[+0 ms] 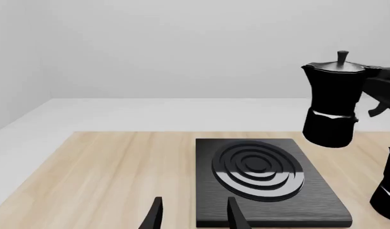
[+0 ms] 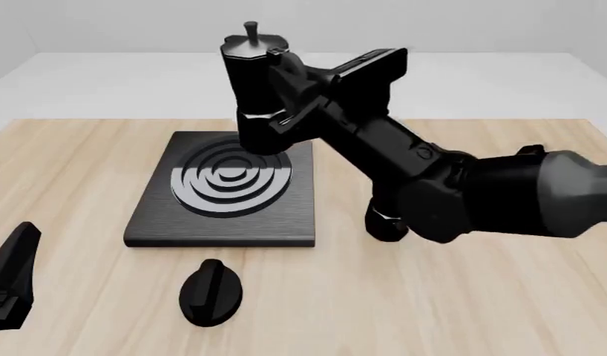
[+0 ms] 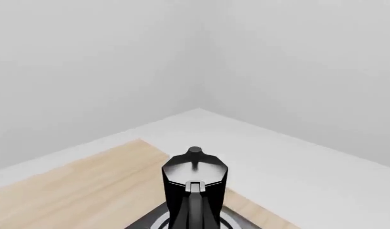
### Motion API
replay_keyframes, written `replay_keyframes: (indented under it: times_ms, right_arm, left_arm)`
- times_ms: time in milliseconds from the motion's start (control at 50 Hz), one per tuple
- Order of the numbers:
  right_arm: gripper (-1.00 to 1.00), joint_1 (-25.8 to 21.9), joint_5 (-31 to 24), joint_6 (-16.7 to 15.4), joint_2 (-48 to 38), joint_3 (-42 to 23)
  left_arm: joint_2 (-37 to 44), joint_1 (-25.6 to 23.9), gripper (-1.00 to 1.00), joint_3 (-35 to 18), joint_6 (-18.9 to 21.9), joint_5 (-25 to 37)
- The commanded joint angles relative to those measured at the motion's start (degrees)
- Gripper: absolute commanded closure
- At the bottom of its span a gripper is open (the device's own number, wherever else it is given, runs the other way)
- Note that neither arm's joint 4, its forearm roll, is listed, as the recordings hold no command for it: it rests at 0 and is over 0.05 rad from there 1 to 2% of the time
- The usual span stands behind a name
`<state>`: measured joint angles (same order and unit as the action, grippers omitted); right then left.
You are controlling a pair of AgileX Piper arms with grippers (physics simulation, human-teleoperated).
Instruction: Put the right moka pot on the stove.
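Now right gripper (image 2: 283, 78) pinching right moka pot (image 2: 252, 96) by handle, aloft.
Lower upright; stove (image 2: 224, 185) rings below, slightly nearer; left gripper (image 1: 191, 214) spread.

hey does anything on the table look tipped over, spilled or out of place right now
Nothing stands out. The right moka pot is upright in the air, held by the right gripper above the stove. The second moka pot stands on the table, and the knob lies in front of the stove.
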<state>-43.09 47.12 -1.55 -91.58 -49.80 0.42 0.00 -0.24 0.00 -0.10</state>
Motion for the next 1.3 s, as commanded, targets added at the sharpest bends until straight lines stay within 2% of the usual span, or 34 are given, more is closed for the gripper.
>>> replay_keyframes:
  times_ms: [20,800,1300]
  right_arm:
    - [1.00,-1.55,4.24,-0.03,-4.51,-2.63]
    - [1.00,-3.30,12.15,2.42,-18.59,-8.13]
    - [1.00,-1.98,12.28,2.29,-26.87,-15.65]
  left_arm:
    - [0.00,0.00,-1.00,0.00,0.00,0.00]
    - [0.00,0.00,-1.00,0.00,0.00,0.00]
    - [0.00,0.00,-1.00,0.00,0.00,0.00]
